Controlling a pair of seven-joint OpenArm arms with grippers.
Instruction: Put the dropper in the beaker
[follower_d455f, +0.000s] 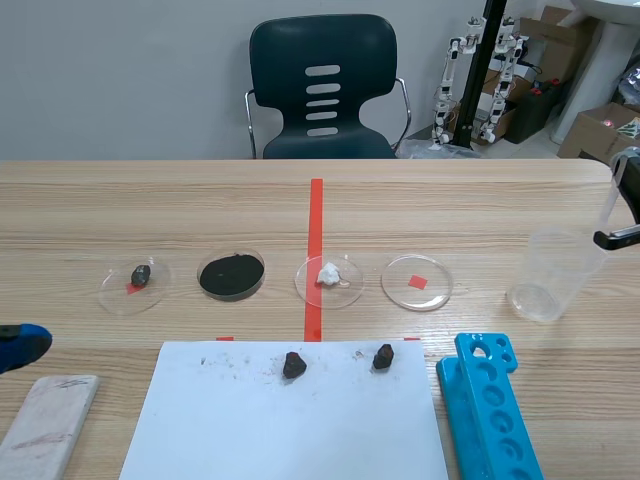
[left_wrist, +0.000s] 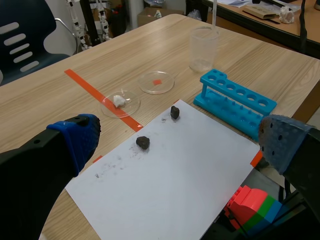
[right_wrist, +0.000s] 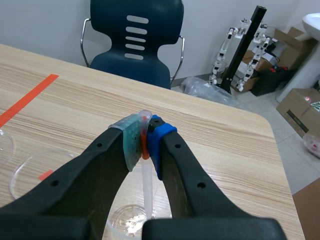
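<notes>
The clear plastic beaker (follower_d455f: 555, 275) stands upright at the table's right side, also visible far ahead of the left gripper (left_wrist: 204, 47) and right under my right gripper (right_wrist: 125, 221). A thin clear dropper (right_wrist: 146, 185) with an orange band is pinched between the pads of my right gripper (right_wrist: 144, 135), which is shut on it. The dropper (follower_d455f: 609, 208) hangs nearly upright over the beaker's mouth, its tip pointing down into the opening. My left gripper (left_wrist: 180, 142) stays open low at the table's left, one blue pad (follower_d455f: 22, 344) showing, nothing between its fingers.
A white paper sheet (follower_d455f: 250, 430) with two dark lumps lies at the front. A blue test tube rack (follower_d455f: 487, 405) sits right of it. Several petri dishes (follower_d455f: 328, 280) line the middle, one holding black powder (follower_d455f: 231, 274). A grey block (follower_d455f: 48, 422) lies front left.
</notes>
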